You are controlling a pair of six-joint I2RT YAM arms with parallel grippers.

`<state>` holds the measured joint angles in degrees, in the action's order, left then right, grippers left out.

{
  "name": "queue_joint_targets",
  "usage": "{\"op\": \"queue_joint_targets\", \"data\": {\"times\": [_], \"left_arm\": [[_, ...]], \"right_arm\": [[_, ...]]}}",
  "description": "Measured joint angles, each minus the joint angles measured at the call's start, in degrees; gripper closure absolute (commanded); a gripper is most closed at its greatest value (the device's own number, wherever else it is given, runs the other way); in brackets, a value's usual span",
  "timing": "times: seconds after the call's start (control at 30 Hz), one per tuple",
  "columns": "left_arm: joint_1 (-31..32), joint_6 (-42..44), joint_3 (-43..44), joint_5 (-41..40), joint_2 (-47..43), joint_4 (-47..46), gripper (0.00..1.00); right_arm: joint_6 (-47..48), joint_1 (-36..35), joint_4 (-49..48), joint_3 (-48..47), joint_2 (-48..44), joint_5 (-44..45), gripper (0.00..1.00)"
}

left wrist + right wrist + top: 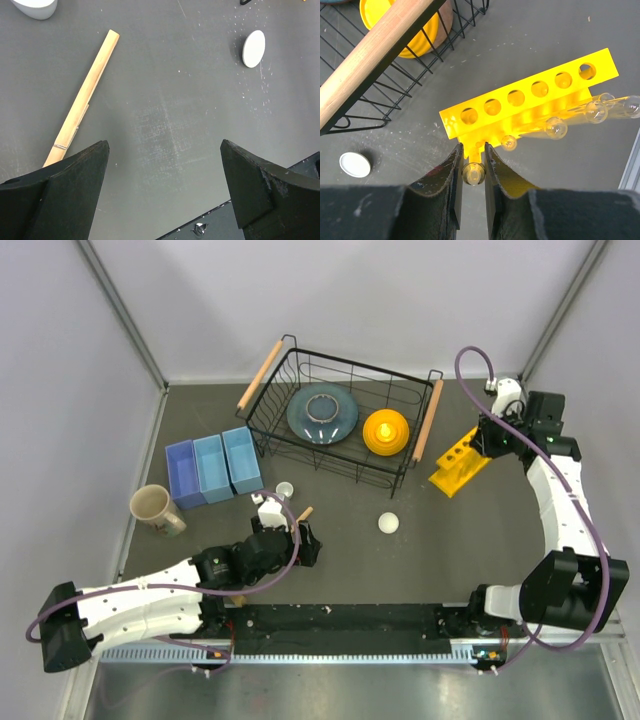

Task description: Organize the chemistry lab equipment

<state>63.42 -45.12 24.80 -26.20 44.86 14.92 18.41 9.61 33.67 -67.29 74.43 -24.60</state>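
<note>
Two tools, two different worries, starting from the near edge. Close to that edge and left of the middle of the surface (165, 100), my left tool (163, 150) hangs low with its jaws spread as wide as they go and nothing between them. The wooden stick (82, 100) lies slanted on the surface, its near end running under one of the fingers (55, 200) rather than into the gap. If I simply drop and close from here, I expect that finger to pin the stick or flick it sideways, and the jaws to meet on nothing. One white round piece (253, 48) sits well apart beyond the other finger. It looks light and smooth, and a careless sweep of the arm could send it skating. Further out, by the right edge in the far half, my right tool (473, 148) is pinched shut on the rounded end of a thin clear tube (473, 173), right up against the near side of the yellow rack (530, 105). That grip is on a slick, curved wall, so the tube could twist or squirt out, or crack if I lever it against the rack. The rack looks light, and a push through the tube may shove it towards the right edge. More tubes (555, 128) rest along its near side, seated or merely leaning I cannot tell, and a jolt could roll them loose. Just beyond, the wire basket (385, 95) stands close enough for its wooden handle (375, 50) to foul the arm on a lift.
</note>
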Motion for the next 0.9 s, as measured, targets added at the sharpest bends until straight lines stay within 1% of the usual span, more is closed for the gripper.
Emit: {"op": "queue_joint_targets", "data": {"times": [0.57, 0.9], "left_arm": [[-0.76, 0.02, 0.0, 1.11, 0.02, -0.02, 0.01], [-0.83, 0.0, -0.02, 1.29, -0.13, -0.04, 0.01]], "right_arm": [[-0.55, -0.26, -0.13, -3.72, -1.18, -0.76, 0.86], [0.5, -0.83, -0.17, -3.63, 1.18, 0.52, 0.86]]}}
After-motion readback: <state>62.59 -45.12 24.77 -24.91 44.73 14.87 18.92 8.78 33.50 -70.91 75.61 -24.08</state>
